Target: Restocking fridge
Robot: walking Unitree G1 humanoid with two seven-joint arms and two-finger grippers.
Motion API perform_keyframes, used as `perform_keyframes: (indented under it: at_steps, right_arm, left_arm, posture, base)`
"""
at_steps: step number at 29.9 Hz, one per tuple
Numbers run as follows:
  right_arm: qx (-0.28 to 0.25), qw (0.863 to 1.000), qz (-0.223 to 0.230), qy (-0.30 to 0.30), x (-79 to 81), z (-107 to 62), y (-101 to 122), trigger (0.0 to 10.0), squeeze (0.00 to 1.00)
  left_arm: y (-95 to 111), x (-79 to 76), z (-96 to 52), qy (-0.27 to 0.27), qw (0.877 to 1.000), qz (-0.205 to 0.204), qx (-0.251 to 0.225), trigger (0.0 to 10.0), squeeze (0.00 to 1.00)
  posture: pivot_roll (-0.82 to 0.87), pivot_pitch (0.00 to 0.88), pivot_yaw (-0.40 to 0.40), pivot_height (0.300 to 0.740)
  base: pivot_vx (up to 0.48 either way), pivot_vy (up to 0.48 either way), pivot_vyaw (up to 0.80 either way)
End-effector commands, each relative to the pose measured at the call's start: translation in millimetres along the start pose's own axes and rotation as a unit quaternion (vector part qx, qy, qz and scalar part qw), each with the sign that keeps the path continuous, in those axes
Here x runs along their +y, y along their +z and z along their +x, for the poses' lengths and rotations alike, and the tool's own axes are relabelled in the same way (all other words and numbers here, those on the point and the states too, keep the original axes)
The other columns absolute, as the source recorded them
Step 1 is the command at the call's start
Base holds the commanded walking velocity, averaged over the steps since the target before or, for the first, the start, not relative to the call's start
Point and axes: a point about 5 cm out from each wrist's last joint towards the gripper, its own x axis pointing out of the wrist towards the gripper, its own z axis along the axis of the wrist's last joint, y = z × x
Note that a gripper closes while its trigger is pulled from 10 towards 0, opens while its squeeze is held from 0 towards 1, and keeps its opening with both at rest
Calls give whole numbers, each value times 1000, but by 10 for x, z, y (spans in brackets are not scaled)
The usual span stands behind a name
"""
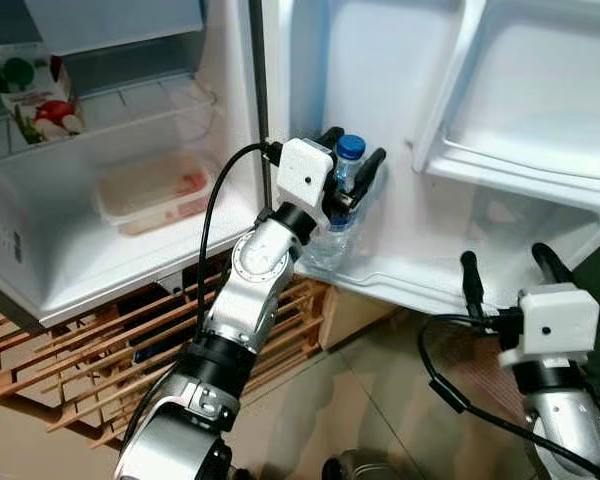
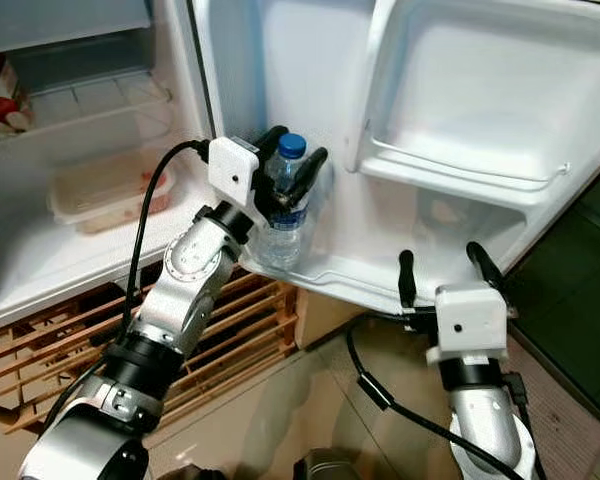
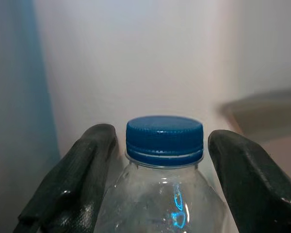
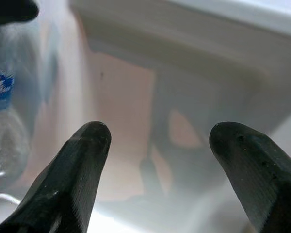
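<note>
Open fridge, door swung wide; wooden slatted crate on the floor under the cabinet. The door's lower shelf has a low rail along its front.

Water bottle, clear plastic with a blue cap, stands upright at the hinge-side end of that shelf, long axis vertical. Left gripper is level with the bottle's neck, one black finger on each side. Wrist view shows the fingers spread to either side of the shoulder; whether the pads touch the plastic cannot be told. Judged: placement is at its end and the release comes next, so a straight pull-back along the finger axis should clear the bottle without tipping it.

Right gripper hovers in front of the same shelf, further from the hinge, fingers wide apart and empty; the bottle lies to its left.

Containers:
- Door shelf: the one bottle; the rest looks bare.
- Upper door bin: looks empty.
- Cabinet: a carton with vegetables pictured on it on the wire shelf, a clear lidded tray of pinkish food below.
</note>
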Motion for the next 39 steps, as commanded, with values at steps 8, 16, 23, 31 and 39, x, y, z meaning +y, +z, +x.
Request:
perform_keyframes:
  at_steps: [8, 16, 23, 31, 39]
  right_arm:
    - [10, 1000, 1, -2, 46, 40, -44, 10000, 0]
    - [7, 1000, 9, -2, 90, 87, -60, 10000, 0]
    - [3, 1000, 12, -2, 115, 141, -81, 10000, 0]
    - [4, 1000, 18, 3, 137, 171, -135, 10000, 0]
    - [6, 1000, 20, 8, 154, 169, -202, 10000, 0]
  left_arm:
    - [168, 233, -34, 14, 998, 49, 38, 10000, 1000]
    - [466, 340, 0, 41, 997, 72, -4, 10000, 1000]
    - [618, 332, 1, 26, 998, 55, -18, 10000, 0]
    - [1035, 530, -128, 46, 995, 38, -83, 10000, 0]
    - [946, 506, -599, -26, 999, 30, -30, 10000, 0]
  posture:
    - [-251, 0, 4, 732]
    - [-226, 0, 8, 732]
    - [-216, 0, 13, 732]
    - [-180, 0, 9, 732]
    - [-136, 0, 7, 732]
  base:
    - [0, 0, 0]
    - [0, 0, 0]
    - [0, 0, 0]
    - [0, 0, 0]
    - [0, 0, 0]
